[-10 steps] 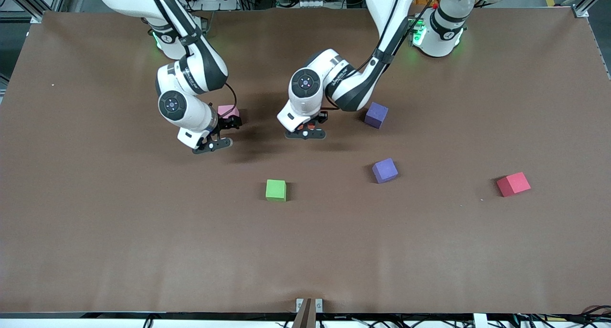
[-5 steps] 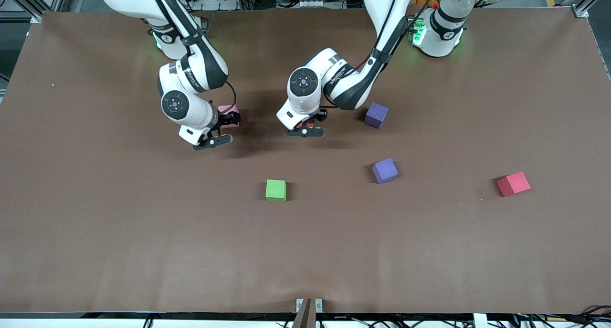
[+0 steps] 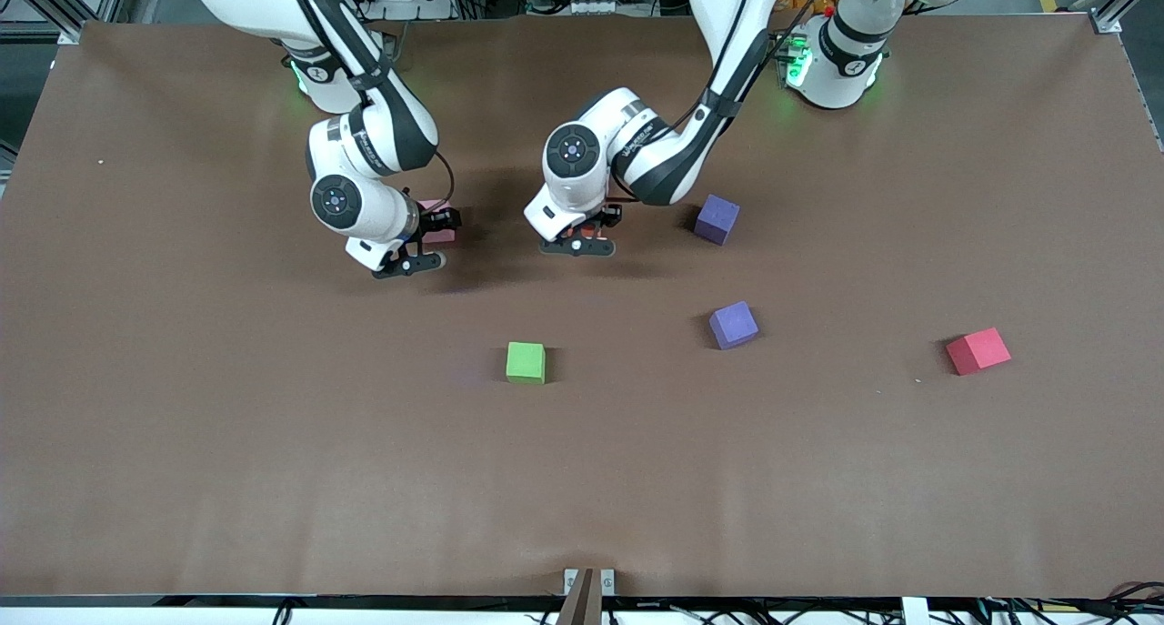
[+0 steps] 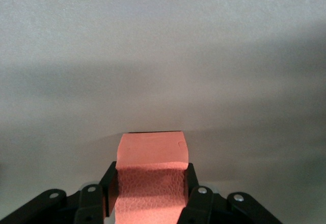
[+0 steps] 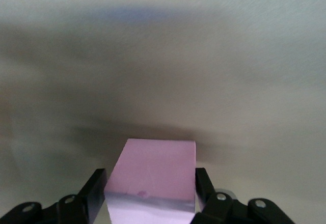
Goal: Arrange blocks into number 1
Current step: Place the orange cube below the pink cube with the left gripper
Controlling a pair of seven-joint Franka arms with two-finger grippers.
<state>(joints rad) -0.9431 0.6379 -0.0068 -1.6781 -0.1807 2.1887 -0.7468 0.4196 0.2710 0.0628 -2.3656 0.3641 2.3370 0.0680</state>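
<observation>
My right gripper (image 3: pixel 426 236) is closing on a pink block (image 3: pixel 440 228); the right wrist view shows its black fingers (image 5: pixel 94 189) on both sides of that pink block (image 5: pixel 155 163), low over the table. My left gripper (image 3: pixel 582 235) is shut on an orange block (image 3: pixel 579 235), which fills the gap between the jaws in the left wrist view (image 4: pixel 152 152). A dark purple block (image 3: pixel 717 218) lies beside the left gripper. A lighter purple-blue block (image 3: pixel 733 324) lies nearer the front camera. The second pink block is out of view.
A green cube (image 3: pixel 526 362) sits mid-table, nearer the front camera than both grippers. A red cube (image 3: pixel 978 350) lies toward the left arm's end. The brown table (image 3: pixel 273 479) stretches wide around them.
The right arm has drawn back slightly toward its base, the left still holding its block. The loose cubes have not moved.
</observation>
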